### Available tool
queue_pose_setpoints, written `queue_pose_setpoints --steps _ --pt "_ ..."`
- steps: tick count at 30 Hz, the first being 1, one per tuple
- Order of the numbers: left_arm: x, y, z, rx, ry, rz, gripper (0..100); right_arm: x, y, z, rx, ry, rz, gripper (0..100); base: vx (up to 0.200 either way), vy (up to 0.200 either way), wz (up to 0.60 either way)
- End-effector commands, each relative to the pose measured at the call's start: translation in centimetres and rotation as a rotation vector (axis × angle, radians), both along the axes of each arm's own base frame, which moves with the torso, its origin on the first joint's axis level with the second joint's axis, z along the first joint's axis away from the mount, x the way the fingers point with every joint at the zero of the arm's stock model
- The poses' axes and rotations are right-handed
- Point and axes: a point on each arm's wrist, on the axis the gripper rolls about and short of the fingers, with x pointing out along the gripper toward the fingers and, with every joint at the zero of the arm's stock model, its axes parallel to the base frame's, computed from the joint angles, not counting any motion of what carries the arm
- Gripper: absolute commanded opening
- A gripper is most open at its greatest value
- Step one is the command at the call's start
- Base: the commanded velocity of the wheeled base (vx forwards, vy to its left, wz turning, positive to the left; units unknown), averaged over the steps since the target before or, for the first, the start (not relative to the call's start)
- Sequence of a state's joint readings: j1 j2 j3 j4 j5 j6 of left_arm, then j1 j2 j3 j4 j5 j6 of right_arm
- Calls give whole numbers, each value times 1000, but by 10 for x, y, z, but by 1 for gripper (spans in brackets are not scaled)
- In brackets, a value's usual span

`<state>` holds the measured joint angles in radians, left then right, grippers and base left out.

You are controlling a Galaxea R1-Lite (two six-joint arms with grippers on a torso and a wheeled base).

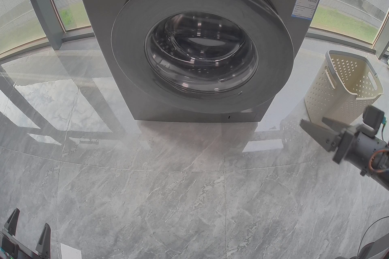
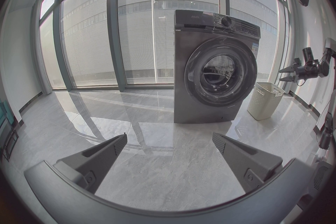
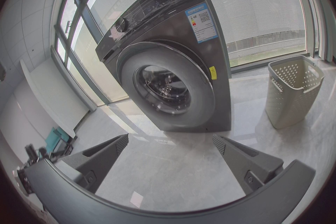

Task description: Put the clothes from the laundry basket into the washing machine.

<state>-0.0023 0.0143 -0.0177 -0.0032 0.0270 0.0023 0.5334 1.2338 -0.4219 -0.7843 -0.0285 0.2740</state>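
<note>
The left gripper (image 1: 29,221) is hanging low and nearest, jaws spread wide and holding nothing, likely keeping out of the way. The right gripper (image 1: 313,121), raised with jaws also parted and empty, is passing just beside the laundry basket (image 1: 324,98), seemingly heading for the washing machine's door. No clothes are showing in the basket. Beyond, the washing machine (image 1: 121,1) is standing with its door (image 1: 133,37) slightly ajar.

Washing machine (image 1: 194,41) dark grey, blue-white label (image 1: 306,0) on front. Laundry basket (image 1: 344,88) cream, perforated dot pattern. Floor (image 1: 162,191) grey marble, veined.
</note>
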Motion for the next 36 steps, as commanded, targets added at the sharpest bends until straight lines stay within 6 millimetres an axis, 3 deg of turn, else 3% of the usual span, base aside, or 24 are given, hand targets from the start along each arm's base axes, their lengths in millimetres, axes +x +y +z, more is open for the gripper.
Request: queue_pose_setpoints --steps 1,9,25,36 --pt "0 0 -5 1 7 1 100 46 50 -2 38 44 45 100 0 0 0" --pt "0 0 -5 1 7 0 100 61 54 28 107 -41 24 100 125 0 0" --pt "0 0 -5 2 7 0 100 70 44 37 135 -98 -25 100 200 0 0" --pt "0 0 -5 5 8 -2 100 76 37 44 146 -121 -59 100 0 0 0"
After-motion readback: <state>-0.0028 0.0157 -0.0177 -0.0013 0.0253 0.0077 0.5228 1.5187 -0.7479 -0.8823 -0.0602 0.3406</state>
